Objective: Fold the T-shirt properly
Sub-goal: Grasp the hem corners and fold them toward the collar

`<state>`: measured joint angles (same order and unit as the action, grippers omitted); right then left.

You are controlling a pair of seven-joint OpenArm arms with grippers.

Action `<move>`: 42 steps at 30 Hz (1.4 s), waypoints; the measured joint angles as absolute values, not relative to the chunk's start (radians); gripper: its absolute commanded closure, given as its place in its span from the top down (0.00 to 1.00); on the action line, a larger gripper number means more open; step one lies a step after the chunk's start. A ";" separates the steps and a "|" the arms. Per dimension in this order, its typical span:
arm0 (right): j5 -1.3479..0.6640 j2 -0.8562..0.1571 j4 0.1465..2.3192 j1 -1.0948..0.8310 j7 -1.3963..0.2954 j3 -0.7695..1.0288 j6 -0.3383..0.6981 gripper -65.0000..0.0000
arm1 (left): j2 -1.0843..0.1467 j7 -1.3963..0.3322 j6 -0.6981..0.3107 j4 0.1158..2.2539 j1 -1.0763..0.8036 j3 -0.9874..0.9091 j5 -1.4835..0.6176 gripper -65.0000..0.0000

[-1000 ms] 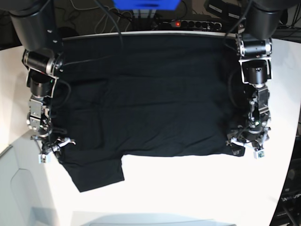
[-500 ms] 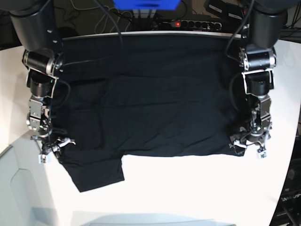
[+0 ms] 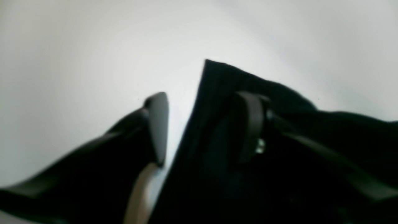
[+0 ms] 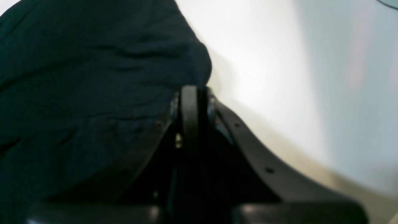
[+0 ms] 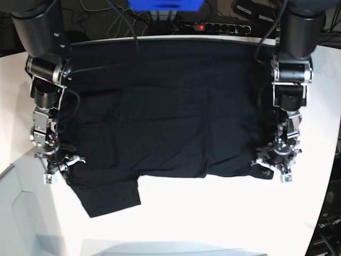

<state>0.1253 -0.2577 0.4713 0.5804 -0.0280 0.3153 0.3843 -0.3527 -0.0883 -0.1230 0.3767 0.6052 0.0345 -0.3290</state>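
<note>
The black T-shirt (image 5: 176, 112) lies spread flat on the white table (image 5: 224, 213), one sleeve (image 5: 109, 194) sticking out toward the front left. My left gripper (image 5: 274, 169) is down at the shirt's front right corner. In the left wrist view the jaws of this gripper (image 3: 202, 96) stand apart; the shirt corner (image 3: 217, 81) lies between them, against the right finger (image 3: 248, 124), and white table shows beside the left finger (image 3: 157, 124). My right gripper (image 5: 57, 169) is at the shirt's left edge. In its wrist view its fingers (image 4: 189, 105) are pressed together, with cloth (image 4: 93, 93) bunched at the tips.
A power strip (image 5: 213, 26) with cables and a blue object (image 5: 165, 4) sit beyond the table's far edge. A pale grey panel (image 5: 24, 213) borders the table at the front left. Bare white tabletop lies in front of the shirt.
My left gripper has shifted inward over the shirt's front right corner and its jaws have narrowed. The right arm has not moved, but the front right part of the shirt has shifted a little.
</note>
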 measured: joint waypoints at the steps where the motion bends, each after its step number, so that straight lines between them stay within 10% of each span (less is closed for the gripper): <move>1: 0.125 -0.258 0.471 0.580 -0.028 0.315 0.384 0.00 | -0.352 -0.088 -0.123 0.377 0.605 0.035 -0.328 0.32; 9: 0.126 -0.258 0.471 0.580 -0.028 0.315 0.384 0.00 | -0.352 -0.072 -0.123 0.381 0.601 0.035 -0.325 0.00; 42: 0.014 -0.182 1.392 0.101 -0.255 0.396 0.436 0.00 | -0.302 -0.524 -0.108 1.489 0.016 -0.400 -0.323 0.00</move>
